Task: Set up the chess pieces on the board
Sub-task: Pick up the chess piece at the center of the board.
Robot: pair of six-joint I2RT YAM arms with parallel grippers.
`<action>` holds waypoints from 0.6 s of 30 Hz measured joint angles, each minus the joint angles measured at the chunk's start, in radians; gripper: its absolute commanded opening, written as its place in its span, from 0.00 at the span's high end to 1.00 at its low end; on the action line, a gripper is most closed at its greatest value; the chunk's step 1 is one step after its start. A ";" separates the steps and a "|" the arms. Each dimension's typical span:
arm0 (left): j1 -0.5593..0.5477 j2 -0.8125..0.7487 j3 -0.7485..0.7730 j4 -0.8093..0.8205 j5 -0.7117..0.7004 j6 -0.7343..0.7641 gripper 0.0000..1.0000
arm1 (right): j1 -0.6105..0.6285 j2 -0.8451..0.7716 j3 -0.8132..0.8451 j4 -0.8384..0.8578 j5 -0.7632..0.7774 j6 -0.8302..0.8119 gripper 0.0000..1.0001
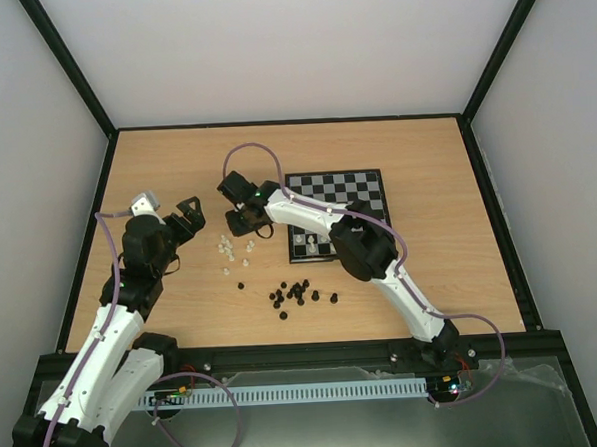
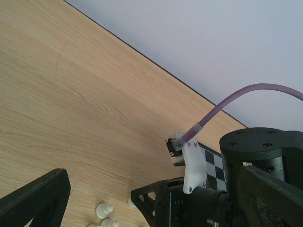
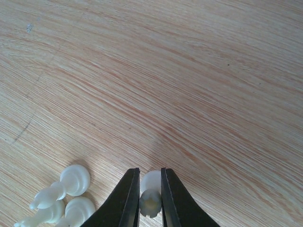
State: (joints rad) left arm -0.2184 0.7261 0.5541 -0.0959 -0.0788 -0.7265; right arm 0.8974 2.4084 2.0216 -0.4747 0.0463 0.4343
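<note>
- The right gripper (image 3: 150, 172) is clenched on a notched cream-white plastic chess piece (image 3: 150, 198), one black finger against each side of it. I cannot tell whether the piece stands on the table or is lifted clear.
- This grip sits over the pale wooden table (image 1: 176, 170), just off the left edge of the black-and-grey checked flat chessboard (image 1: 357, 185), which lies right of the table's middle.
- More loose cream-white plastic chess pieces (image 3: 61, 196) lie toppled on the table just beside the held one. Two white pieces (image 1: 306, 243) already stand at the board's near left corner.
- Small black plastic pieces (image 1: 297, 292) are scattered closer to the table's near edge.
- The left gripper (image 1: 183, 215) hangs released, jaws apart and empty, towards the table's left edge.
- Handling, as I judge it:
  - The piece is very light, rigid and smooth, so it could easily squirt out or twist between the pads.
  - The hold should be across the narrow body below the crown, with modest pressure.
  - Kept upright, it can be set on its round base. That base is small, so a tilted release would probably tip it.
</note>
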 measured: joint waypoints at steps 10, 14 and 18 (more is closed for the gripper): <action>0.000 -0.006 0.000 0.000 0.000 0.000 0.00 | 0.005 -0.101 -0.138 0.017 0.020 -0.001 0.90; 0.000 -0.006 0.000 0.000 0.000 0.000 0.00 | 0.006 -0.271 -0.304 0.032 0.045 -0.001 0.90; 0.000 -0.006 0.000 0.000 -0.001 0.000 0.01 | 0.006 -0.464 -0.453 0.050 0.071 0.000 0.89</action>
State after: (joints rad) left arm -0.2184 0.7200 0.5541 -0.0963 -0.0795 -0.7261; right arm 0.9039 1.9442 1.5688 -0.4252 0.1177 0.4343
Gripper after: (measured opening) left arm 0.995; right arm 0.108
